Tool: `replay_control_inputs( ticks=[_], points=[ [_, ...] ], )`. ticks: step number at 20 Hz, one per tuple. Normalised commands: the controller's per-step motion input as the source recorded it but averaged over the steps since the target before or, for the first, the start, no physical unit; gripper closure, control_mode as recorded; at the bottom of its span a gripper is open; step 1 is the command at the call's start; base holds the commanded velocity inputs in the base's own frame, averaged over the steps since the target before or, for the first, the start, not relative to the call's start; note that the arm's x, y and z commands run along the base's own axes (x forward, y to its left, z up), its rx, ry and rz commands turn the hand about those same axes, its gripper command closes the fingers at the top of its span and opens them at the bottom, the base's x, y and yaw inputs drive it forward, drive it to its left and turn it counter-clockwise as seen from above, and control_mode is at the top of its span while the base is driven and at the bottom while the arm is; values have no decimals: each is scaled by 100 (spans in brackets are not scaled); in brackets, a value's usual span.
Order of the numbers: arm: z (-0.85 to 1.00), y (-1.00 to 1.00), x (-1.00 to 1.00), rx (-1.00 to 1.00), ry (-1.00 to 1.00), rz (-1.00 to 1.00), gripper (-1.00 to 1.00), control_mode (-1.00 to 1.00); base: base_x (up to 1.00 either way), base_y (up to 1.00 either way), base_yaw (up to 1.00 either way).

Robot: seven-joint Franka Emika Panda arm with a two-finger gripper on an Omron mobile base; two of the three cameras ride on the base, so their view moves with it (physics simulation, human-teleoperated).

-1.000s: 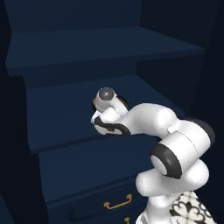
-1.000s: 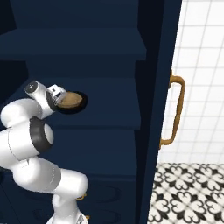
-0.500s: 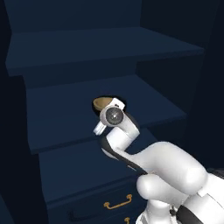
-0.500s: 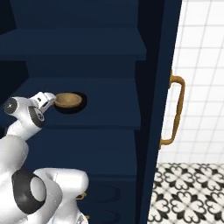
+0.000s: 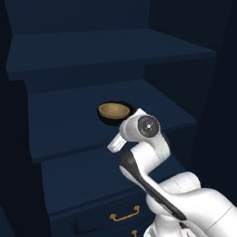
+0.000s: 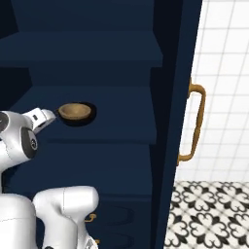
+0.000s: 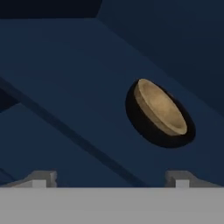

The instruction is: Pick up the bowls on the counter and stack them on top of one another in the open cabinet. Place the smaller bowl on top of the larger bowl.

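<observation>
Smaller bowl (image 5: 113,110): sitting nested inside the larger bowl (image 5: 111,120), centre-left of the left base view, on the cabinet (image 5: 69,125) shelf.
Gripper (image 7: 111,180): fingers spread, holding nothing, hanging apart from the bowls.

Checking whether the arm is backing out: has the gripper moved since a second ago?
Yes. The gripper has pulled back toward the robot, away from the stacked bowls resting on the cabinet shelf; nothing is between its jaws.
</observation>
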Motion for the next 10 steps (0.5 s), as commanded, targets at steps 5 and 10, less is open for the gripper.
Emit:
replay_control_inputs(
  ticks=[5, 10],
  points=[
    [-18, 0, -100, 3, 20, 0, -100, -100, 0, 0, 0],
    [-54, 0, -100, 0, 18, 0, -100, -100, 0, 0, 0]
  ],
)
